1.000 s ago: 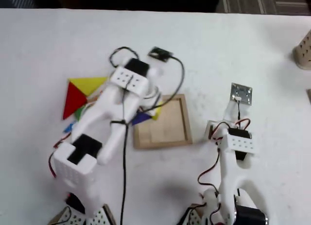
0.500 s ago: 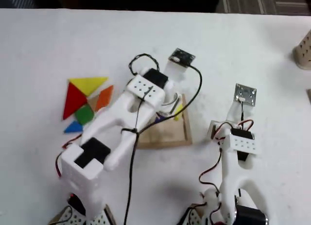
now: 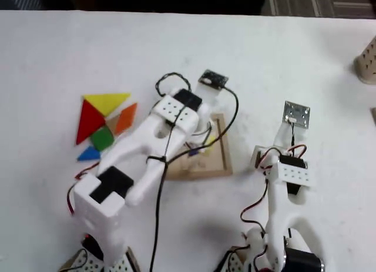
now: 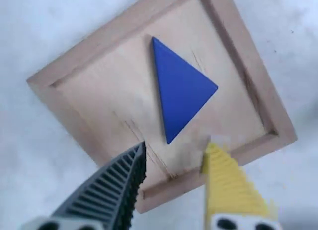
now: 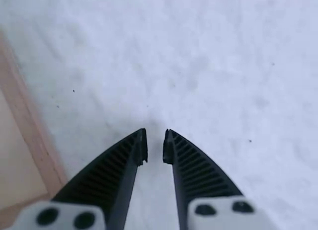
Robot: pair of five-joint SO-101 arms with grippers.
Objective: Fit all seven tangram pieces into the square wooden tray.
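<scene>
Tangram-wise, the left gripper point(image 4: 175, 149) hangs partly open and empty over the square wooden tray point(image 4: 109, 35), with a blue triangle point(image 4: 181, 88) lying flat on the tray floor just past its tips. Right gripper point(image 5: 154, 144) is pinched nearly together on nothing, over bare table point(image 5: 223, 66) beside the tray's rim. Yellow triangle point(image 3: 106, 101), red triangle point(image 3: 88, 122), orange piece point(image 3: 126, 118), green square point(image 3: 102, 138) and small blue piece point(image 3: 88, 154) cluster on the table, well apart from the tray.

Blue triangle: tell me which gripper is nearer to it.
Left. The left gripper hangs just above the blue triangle in the tray; the right gripper is over the table beside the tray.
</scene>
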